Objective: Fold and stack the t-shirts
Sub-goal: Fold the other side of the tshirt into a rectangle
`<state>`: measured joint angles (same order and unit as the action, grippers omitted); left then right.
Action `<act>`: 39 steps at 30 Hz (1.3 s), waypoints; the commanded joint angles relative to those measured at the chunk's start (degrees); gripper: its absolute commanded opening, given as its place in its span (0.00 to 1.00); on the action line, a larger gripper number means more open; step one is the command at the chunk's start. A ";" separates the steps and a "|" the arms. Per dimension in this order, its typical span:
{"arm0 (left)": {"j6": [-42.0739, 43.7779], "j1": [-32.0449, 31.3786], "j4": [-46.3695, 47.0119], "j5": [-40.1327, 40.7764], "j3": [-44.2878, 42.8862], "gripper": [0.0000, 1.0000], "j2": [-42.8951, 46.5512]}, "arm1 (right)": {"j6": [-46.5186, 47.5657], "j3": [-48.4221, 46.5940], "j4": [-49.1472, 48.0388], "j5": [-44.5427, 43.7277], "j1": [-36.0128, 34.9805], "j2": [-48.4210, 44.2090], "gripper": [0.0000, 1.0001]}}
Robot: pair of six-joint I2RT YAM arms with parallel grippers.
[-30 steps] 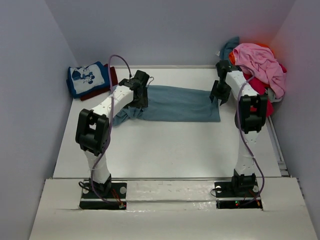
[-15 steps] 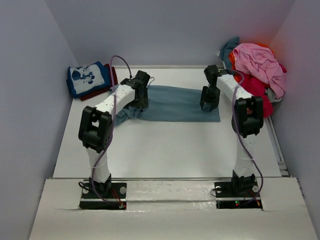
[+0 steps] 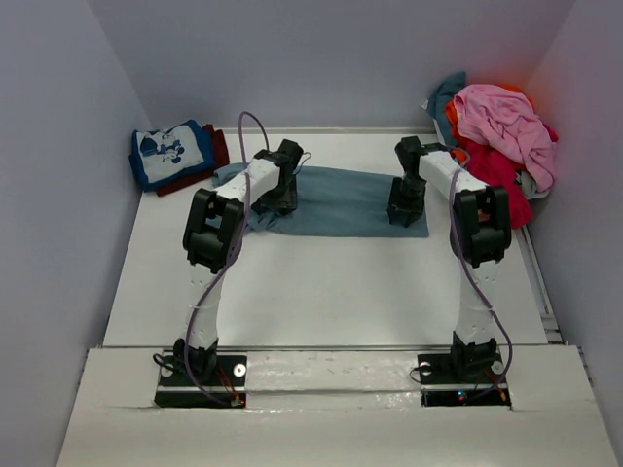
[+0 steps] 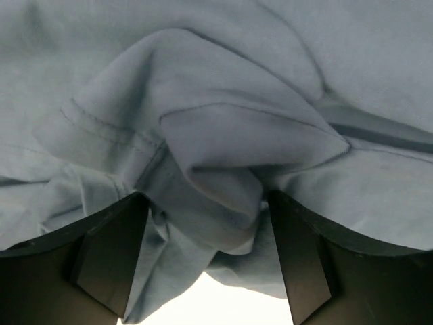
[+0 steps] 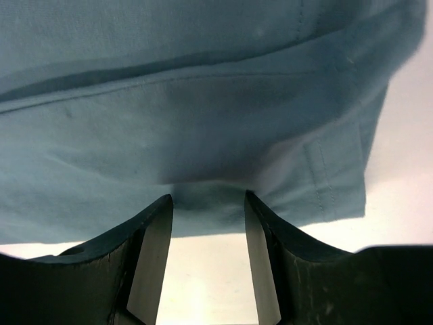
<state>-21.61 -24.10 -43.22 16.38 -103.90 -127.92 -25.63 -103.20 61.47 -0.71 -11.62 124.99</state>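
A plain slate-blue t-shirt (image 3: 341, 199) lies spread sideways at the table's back middle. My left gripper (image 3: 281, 202) stands on its bunched left end. In the left wrist view the left gripper (image 4: 204, 196) is open wide, with a crumpled fold of the shirt (image 4: 223, 149) lying between its fingers. My right gripper (image 3: 403, 212) presses down at the shirt's right end. In the right wrist view the right gripper (image 5: 207, 198) is open, its fingertips resting on the shirt's near edge (image 5: 203, 122), bare table between them.
A folded blue tee with white cartoon print (image 3: 170, 153) lies on a dark red one (image 3: 220, 146) at the back left. A loose heap at the back right holds pink (image 3: 501, 122), red (image 3: 506, 170), orange (image 3: 452, 115) and teal (image 3: 446, 92) tees. Walls close in on three sides.
The right gripper moved left and down from the shirt's right edge onto the cloth. The left arm swung right, and a bit of the shirt's left end now shows behind it.
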 commanded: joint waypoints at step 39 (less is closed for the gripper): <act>9.21 -9.56 -2.13 -15.50 -5.18 0.83 -2.51 | -13.40 11.26 -1.62 -11.15 6.34 -12.05 0.55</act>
<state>-13.32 -33.67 -44.42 3.18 -109.38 -131.31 -37.95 -92.51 59.00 -9.06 -5.89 115.37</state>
